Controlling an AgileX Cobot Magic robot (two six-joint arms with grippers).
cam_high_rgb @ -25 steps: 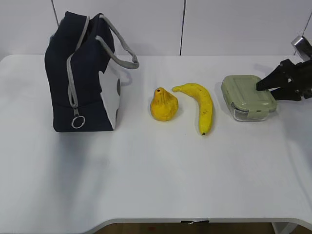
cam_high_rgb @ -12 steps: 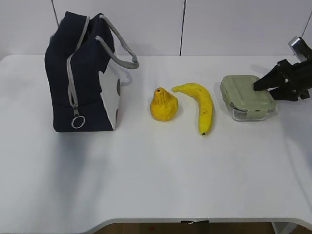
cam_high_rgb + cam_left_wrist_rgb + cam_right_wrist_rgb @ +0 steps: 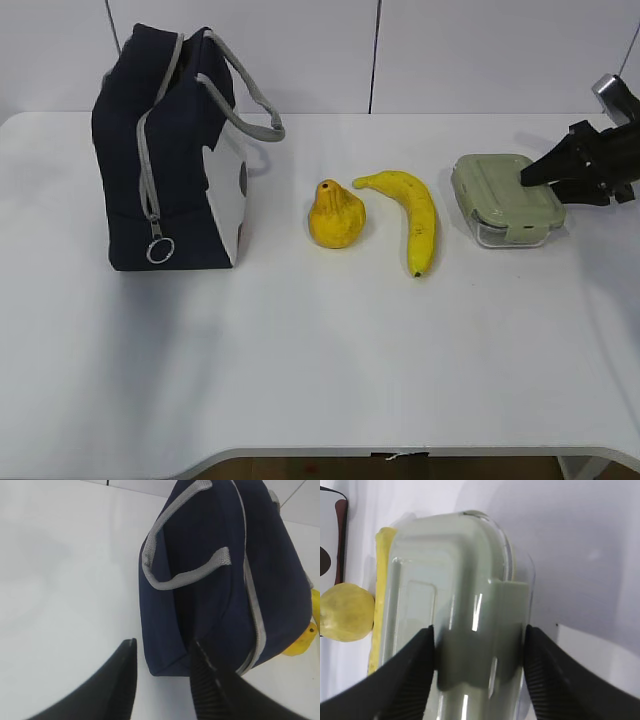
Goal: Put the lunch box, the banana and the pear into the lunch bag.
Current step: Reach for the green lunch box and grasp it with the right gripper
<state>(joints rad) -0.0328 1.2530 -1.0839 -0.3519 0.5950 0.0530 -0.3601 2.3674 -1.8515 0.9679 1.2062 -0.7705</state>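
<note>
The lunch box (image 3: 505, 199), clear with a sage-green lid, sits at the table's right. My right gripper (image 3: 527, 179) is part shut over its right end. In the right wrist view (image 3: 477, 630) the two fingers stand over the lid (image 3: 450, 600), one by its clip tab; I cannot tell if they touch it. The banana (image 3: 412, 214) and the pear (image 3: 336, 214) lie in the middle. The navy lunch bag (image 3: 165, 150) stands at the left, zipper closed. My left gripper (image 3: 164, 644) is open and empty, above and beside the bag (image 3: 220, 590); the exterior view does not show it.
The bag's grey handles (image 3: 245, 110) arch towards the pear. The zipper's ring pull (image 3: 159, 250) hangs low on the bag's front. White table (image 3: 320, 360) all around, with a wall behind it.
My right gripper has moved slightly left over the lid. The lunch box has shifted a little left. Nothing else has moved.
</note>
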